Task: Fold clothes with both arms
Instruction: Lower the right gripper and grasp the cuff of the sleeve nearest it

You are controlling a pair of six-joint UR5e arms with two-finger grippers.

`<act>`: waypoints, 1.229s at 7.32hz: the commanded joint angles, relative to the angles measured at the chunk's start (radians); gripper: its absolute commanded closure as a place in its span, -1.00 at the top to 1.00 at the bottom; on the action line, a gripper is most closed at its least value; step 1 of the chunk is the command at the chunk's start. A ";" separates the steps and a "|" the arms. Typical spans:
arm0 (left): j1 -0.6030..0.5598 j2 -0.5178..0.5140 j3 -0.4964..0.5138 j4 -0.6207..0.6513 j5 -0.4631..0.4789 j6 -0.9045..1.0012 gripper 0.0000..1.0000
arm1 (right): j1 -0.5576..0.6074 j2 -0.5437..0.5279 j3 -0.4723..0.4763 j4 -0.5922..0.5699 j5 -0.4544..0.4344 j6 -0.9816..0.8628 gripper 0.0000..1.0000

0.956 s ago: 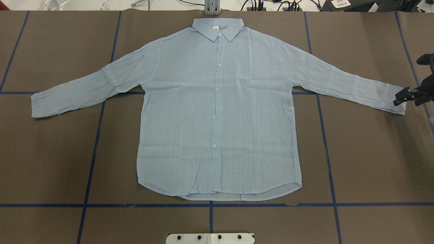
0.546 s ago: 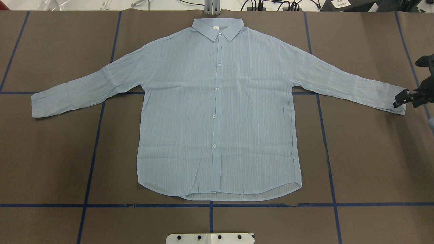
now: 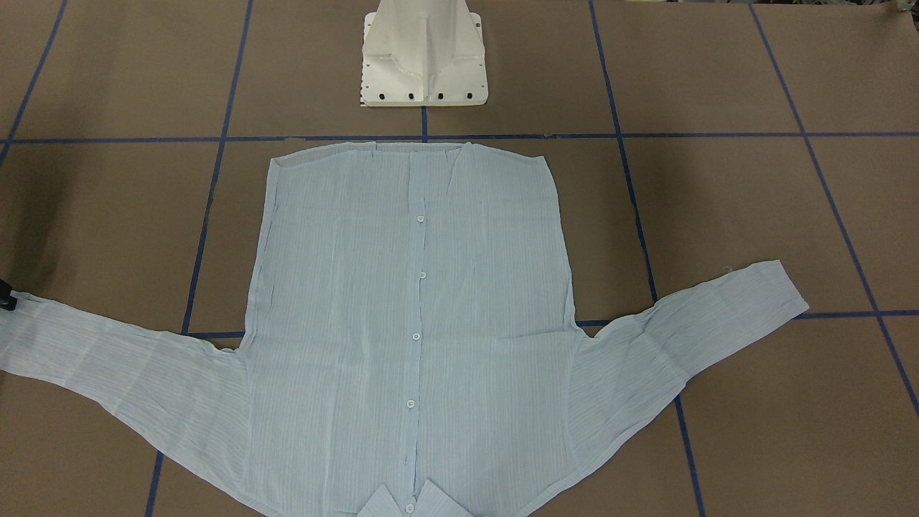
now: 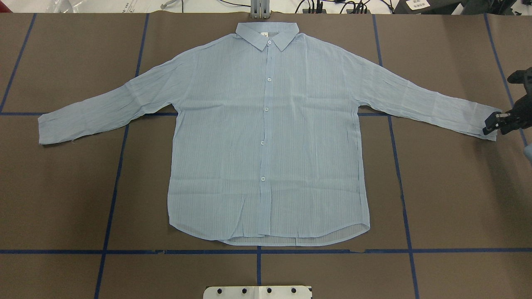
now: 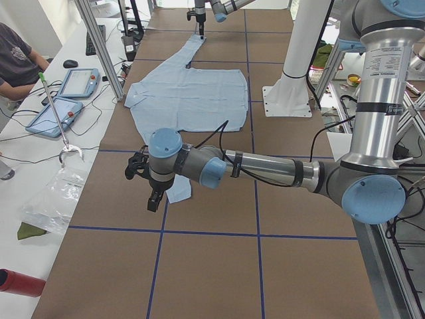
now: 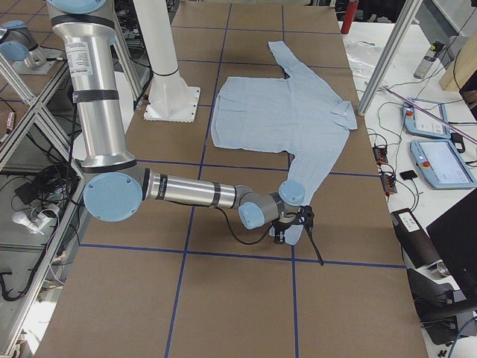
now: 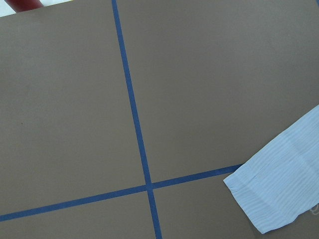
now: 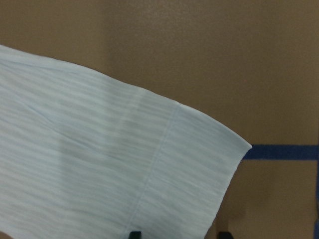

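I see the shirt (image 4: pixel 266 137) lying flat and buttoned, front up, on the table (image 4: pixel 457 199), collar toward the side away from the robot and both sleeves spread out sideways. My right gripper (image 4: pixel 491 124) sits low at the end of the right cuff (image 8: pixel 199 169) with its jaws spread, one fingertip (image 8: pixel 134 234) over the cloth and the other past the cuff's edge over bare table. The left gripper (image 5: pixel 154 199) hangs above the table near the left cuff (image 7: pixel 279 194); I cannot tell how its jaws stand.
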 commanded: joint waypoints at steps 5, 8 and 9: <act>0.001 -0.005 0.002 0.000 0.000 -0.005 1.00 | 0.000 0.000 0.002 -0.002 0.006 0.003 -0.59; 0.001 -0.008 0.005 0.000 0.002 -0.005 1.00 | 0.001 0.010 0.017 -0.006 0.066 0.004 -0.77; 0.001 -0.008 0.006 0.000 0.002 -0.005 1.00 | 0.003 0.017 0.040 -0.006 0.076 0.006 -1.00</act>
